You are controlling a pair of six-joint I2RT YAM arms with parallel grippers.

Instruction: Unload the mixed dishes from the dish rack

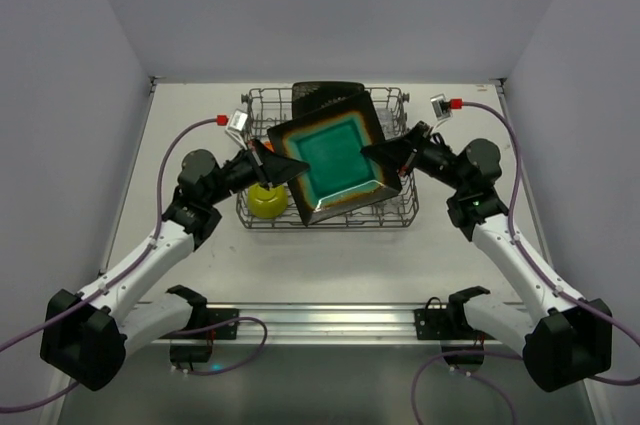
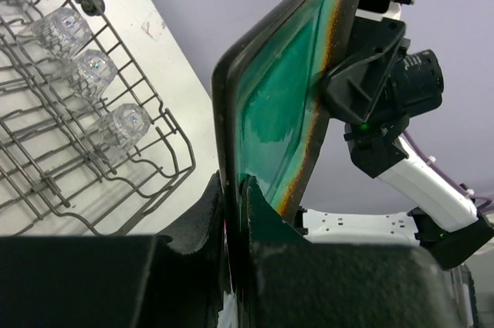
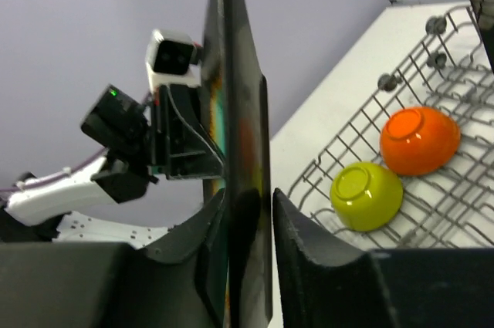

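The teal-centred square black plate point(image 1: 338, 163) hangs tilted above the dish rack point(image 1: 340, 224), held from the left side. My left gripper point(image 1: 277, 171) is shut on its left edge; in the left wrist view the edge of the plate point(image 2: 285, 104) sits between the left gripper's point(image 2: 234, 189) fingers. My right gripper point(image 1: 386, 158) is opening around its right edge; the plate point(image 3: 239, 112) stands edge-on in this gripper point(image 3: 247, 201). The yellow-green bowl point(image 3: 367, 195) and the orange bowl point(image 3: 419, 140) lie upside down in the rack. Several clear glasses point(image 2: 93, 73) lie in a row in it.
A second black plate point(image 1: 325, 94) stands at the rack's back; I cannot make out its pattern. The yellow-green bowl point(image 1: 265, 201) sits under my left gripper. Grey walls close the table on three sides. The arm bases and a metal rail point(image 1: 320, 317) line the near edge.
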